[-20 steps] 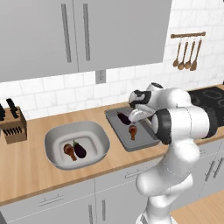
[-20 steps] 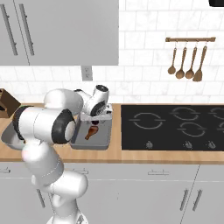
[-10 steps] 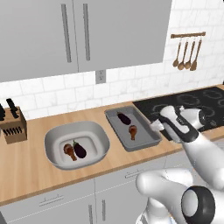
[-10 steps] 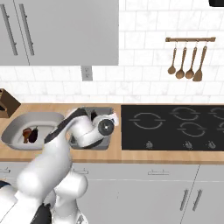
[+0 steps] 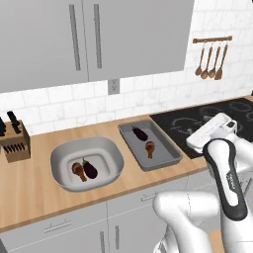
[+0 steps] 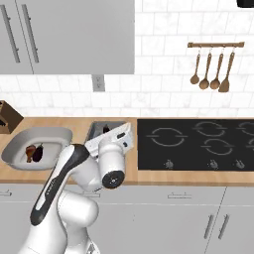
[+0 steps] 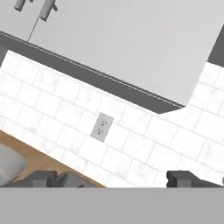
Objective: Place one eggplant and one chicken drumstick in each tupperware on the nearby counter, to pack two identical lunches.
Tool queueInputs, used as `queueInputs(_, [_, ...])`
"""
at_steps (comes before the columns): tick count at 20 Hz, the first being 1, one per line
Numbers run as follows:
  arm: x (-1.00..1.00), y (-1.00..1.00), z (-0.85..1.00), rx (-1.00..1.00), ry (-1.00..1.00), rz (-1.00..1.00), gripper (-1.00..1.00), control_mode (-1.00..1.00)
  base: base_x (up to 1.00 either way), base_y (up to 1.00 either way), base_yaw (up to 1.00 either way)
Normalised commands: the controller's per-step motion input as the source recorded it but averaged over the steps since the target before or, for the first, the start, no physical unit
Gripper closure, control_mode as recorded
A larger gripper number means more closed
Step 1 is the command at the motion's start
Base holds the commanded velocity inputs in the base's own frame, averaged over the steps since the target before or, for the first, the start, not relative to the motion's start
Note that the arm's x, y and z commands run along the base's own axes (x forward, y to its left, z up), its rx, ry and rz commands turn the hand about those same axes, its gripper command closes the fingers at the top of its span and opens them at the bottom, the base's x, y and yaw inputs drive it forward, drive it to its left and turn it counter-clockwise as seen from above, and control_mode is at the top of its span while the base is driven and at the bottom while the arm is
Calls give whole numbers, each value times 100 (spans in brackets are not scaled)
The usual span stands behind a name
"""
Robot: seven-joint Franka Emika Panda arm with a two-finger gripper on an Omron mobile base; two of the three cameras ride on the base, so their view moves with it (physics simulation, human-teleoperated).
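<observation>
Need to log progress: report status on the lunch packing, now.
Gripper open, empty, pointed at the wall. Light tupperware holds one eggplant, one drumstick. Dark tupperware likewise: eggplant, drumstick. Nothing in the way.

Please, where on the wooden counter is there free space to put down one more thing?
The counter is bare in front of the light grey tupperware, and between it and the knife block. A narrow strip also runs behind both containers, along the wall. It is crowded between the light one and the darker tupperware, and beside the stovetop.
</observation>
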Motion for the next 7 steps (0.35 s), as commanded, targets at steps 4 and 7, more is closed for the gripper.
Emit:
queueInputs(4, [-18,3,100,-4,-24,0,-100,-100,0,0,0])
queueInputs(7, [-18,15,100,-13,-31,0,-100,-100,0,0,0])
